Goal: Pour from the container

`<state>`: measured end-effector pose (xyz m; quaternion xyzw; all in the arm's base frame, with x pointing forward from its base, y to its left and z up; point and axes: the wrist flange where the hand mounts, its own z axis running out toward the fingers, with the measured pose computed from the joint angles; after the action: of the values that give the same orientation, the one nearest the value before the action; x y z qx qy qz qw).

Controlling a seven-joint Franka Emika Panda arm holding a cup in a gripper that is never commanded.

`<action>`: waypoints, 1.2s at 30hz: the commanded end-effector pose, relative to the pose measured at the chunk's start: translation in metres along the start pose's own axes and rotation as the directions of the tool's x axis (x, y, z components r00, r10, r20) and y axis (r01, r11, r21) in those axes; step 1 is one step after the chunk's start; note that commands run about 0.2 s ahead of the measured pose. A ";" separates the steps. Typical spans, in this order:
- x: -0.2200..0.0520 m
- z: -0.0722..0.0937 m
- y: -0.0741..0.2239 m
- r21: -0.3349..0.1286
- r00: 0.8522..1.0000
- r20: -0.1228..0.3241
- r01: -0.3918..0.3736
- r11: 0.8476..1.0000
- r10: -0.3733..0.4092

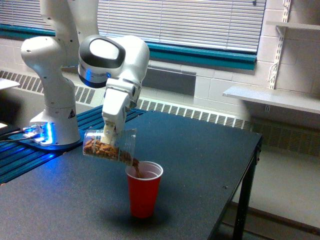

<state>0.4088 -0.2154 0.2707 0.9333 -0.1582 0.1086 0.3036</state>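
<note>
While my arm (107, 55) hung over the dark table (200, 150) in the exterior view, my gripper (109, 134) was clamped on the container (109, 145), a clear plastic cup tipped nearly onto its side. My fingers pressed against its wall from above, near its closed end, and held it off the table. Its open mouth faced the exterior view's right and slanted downward, sitting just over the near rim of the red cup (144, 189). Brown nut-like pieces (100, 147) lay heaped along the lower wall of the container, and a narrow trail of them ran out over its lip and down into the red cup. Inside the red cup I could make out a brown layer below the rim, on the side nearest the container. The red cup stood upright on the table, below and to the exterior view's right of my gripper, with its shadow spread around its base. Whether the container's lip touched the red cup's rim or merely hovered above it, I could not tell. My base (50, 100) stood at the exterior view's left on a blue-lit mount (35, 135), well apart from the red cup. Behind the table a window with closed blinds (190, 20) ran along the wall, a radiator grille (200, 117) below it, and a white shelf (272, 97) jutted from the wall at the exterior view's right.
</note>
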 end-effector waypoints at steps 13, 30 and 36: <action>0.017 -0.015 0.003 -0.041 0.995 0.013 0.101 0.994 -0.101; 0.021 -0.022 0.011 -0.081 0.985 0.047 0.171 0.982 -0.167; 0.023 -0.024 0.013 -0.086 0.982 0.051 0.187 0.979 -0.183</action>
<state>0.4185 -0.2185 0.2962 0.9305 -0.1045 0.0578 0.3463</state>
